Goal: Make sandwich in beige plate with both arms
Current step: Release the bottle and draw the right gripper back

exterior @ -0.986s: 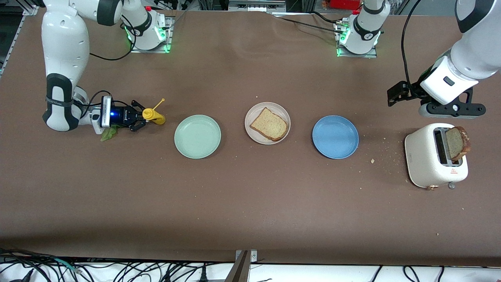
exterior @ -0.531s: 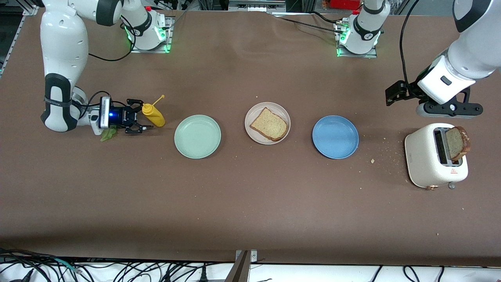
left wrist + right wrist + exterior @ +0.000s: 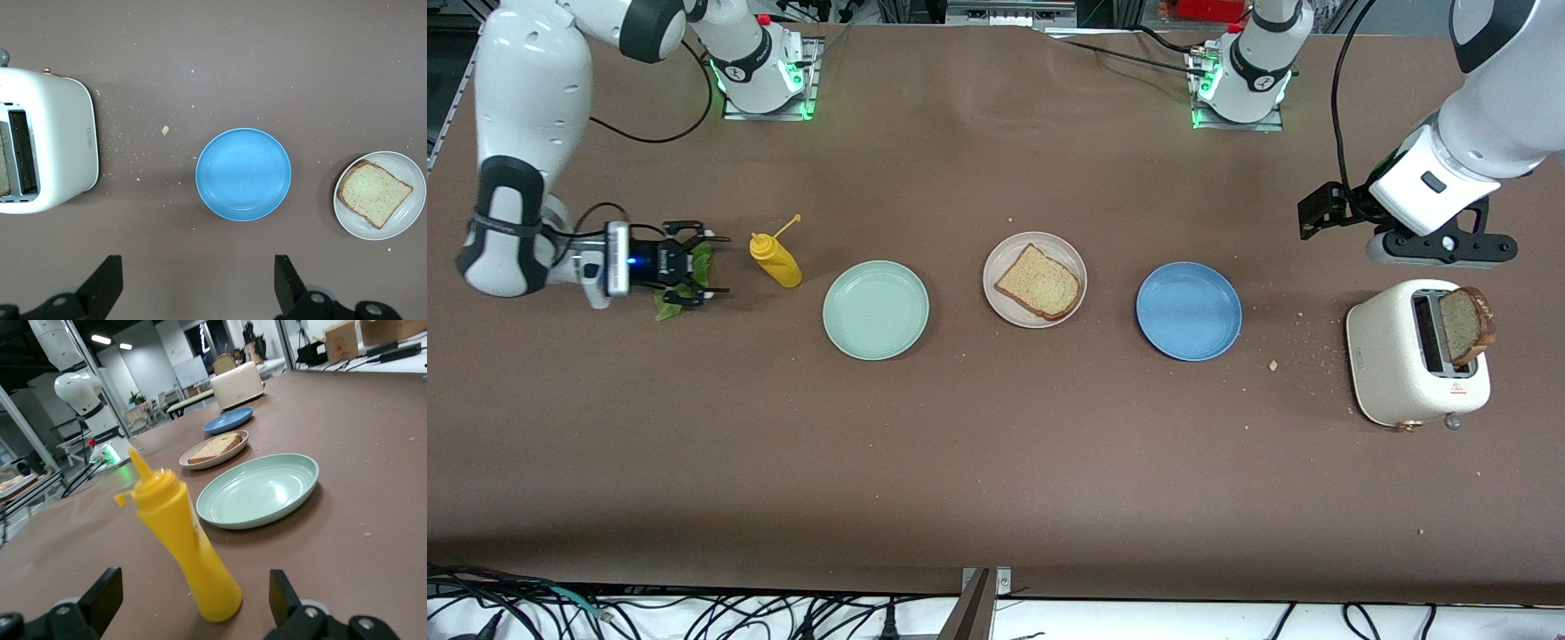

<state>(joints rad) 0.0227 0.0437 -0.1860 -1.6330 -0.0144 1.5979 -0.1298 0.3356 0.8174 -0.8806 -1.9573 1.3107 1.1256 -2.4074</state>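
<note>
Moving back low over lettuce (image 3: pixel 685 283) beside mustard bottle (image 3: pixel 775 260), right claw (image 3: pixel 704 268) seen spread; left claw (image 3: pixel 198 283) held apart above bench (image 3: pixel 996 462).

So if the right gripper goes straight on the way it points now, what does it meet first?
Most likely the yellow plastic squeeze bottle, standing upright directly ahead of the open right gripper; past it lies the round mint green plate.
</note>
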